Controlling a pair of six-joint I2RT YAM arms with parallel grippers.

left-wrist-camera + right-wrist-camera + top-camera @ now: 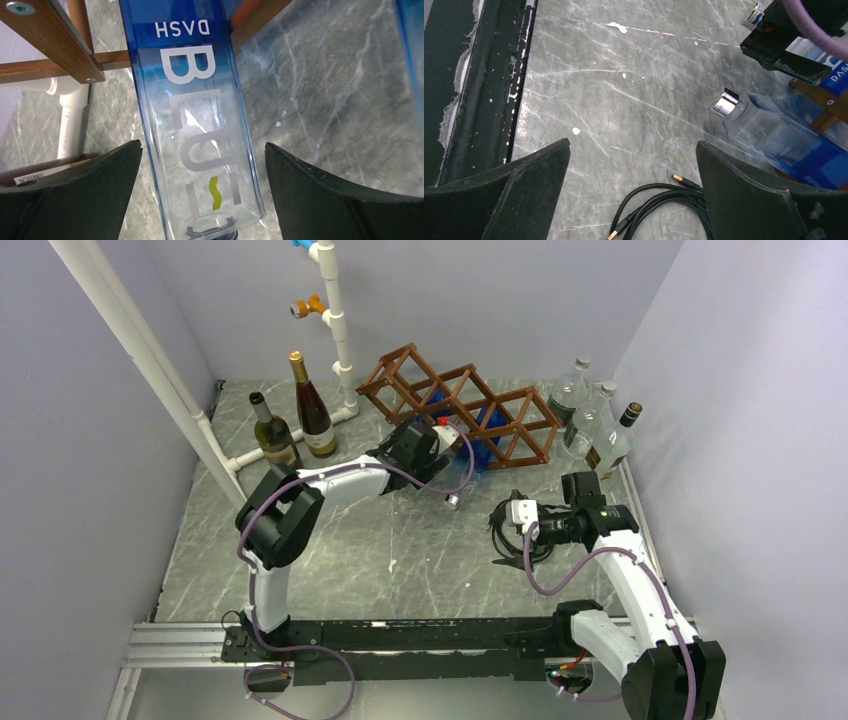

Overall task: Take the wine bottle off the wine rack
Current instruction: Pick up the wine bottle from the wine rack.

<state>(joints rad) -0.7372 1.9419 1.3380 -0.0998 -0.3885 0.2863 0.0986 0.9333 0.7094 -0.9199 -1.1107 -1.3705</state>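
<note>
The brown wooden wine rack [498, 418] stands at the back middle of the table. A blue-and-clear bottle marked "DASH" [192, 100] lies in one of its cells, shoulder and neck towards me. My left gripper [437, 443] is open and straddles this bottle near its shoulder [203, 145], with a gap on each side. A second blue bottle [470, 465] lies beside it, its silver cap [724, 105] on the table. My right gripper [633, 141] is open and empty, above the table right of the rack's front [505, 518].
A coiled black USB cable [664, 200] lies under my right gripper. Two wine bottles [312, 410] stand at the back left by a white pipe stand [335, 310]. Clear bottles [590, 420] stand at the back right. Walls close in on three sides.
</note>
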